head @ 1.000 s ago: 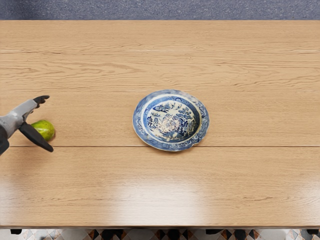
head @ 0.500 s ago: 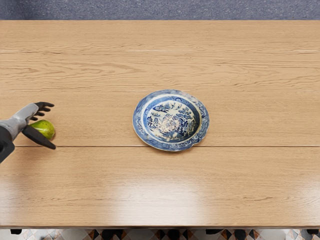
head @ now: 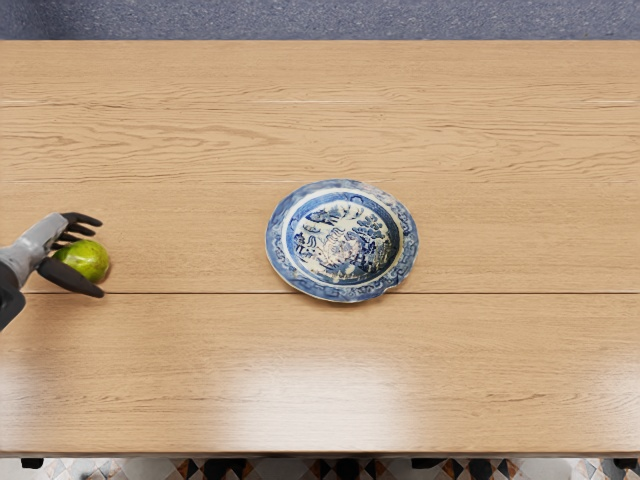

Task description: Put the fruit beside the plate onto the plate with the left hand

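Green fruit on pale wooden table, grey floor beyond far edge

Simulated home dining setting, wide wooden table, blue-and-white patterned plate, patterned floor tiles below

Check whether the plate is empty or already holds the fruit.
Empty. The plate shows only its blue pattern; the green fruit sits on the table far to its left, at the left hand.
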`<state>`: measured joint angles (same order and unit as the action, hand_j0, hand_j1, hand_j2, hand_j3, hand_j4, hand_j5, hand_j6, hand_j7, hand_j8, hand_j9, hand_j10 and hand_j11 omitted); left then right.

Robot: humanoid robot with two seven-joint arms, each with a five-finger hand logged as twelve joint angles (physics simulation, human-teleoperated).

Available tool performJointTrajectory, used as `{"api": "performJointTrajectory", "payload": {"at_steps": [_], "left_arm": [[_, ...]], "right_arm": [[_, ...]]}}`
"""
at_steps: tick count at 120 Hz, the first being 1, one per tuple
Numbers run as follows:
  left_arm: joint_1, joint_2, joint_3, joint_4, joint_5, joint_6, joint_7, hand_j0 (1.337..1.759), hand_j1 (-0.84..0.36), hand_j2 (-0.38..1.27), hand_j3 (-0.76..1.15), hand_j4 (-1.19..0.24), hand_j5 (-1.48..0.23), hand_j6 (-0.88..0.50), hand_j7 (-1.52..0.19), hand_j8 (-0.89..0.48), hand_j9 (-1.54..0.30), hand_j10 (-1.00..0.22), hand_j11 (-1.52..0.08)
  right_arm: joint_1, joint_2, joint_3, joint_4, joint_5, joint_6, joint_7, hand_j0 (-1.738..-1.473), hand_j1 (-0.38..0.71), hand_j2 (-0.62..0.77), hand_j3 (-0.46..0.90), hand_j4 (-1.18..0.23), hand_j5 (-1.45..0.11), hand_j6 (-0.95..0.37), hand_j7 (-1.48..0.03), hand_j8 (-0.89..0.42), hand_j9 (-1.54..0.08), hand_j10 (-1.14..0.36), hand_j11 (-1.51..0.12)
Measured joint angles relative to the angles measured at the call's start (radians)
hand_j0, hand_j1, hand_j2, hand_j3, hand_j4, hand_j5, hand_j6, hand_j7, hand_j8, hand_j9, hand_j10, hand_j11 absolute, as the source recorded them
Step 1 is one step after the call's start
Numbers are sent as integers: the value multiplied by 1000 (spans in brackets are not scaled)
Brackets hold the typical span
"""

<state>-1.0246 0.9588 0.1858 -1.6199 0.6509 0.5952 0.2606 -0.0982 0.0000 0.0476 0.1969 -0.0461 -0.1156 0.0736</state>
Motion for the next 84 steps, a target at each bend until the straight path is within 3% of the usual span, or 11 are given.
{"api": "performJointTrajectory", "payload": {"at_steps": [65, 84], "left_arm": [[7, 1, -1, 10, -1, 0, 0, 1658, -186, 95, 0, -452, -583, -432, -583, -452, -583, -451, -583], [6, 2, -1, 9, -1, 0, 0, 1658, -206, 173, 0, -492, -634, -436, -635, -444, -637, -490, -636]], "right_arm": [[0, 0, 0, 0, 0, 0, 0, -1658, -326, -4, 0, -20, -25, -20, -25, -20, -25, -20, -25], [0, 0, 0, 0, 0, 0, 0, -1658, -325, -4, 0, -20, -26, -20, -26, -20, -26, -20, -26]]}}
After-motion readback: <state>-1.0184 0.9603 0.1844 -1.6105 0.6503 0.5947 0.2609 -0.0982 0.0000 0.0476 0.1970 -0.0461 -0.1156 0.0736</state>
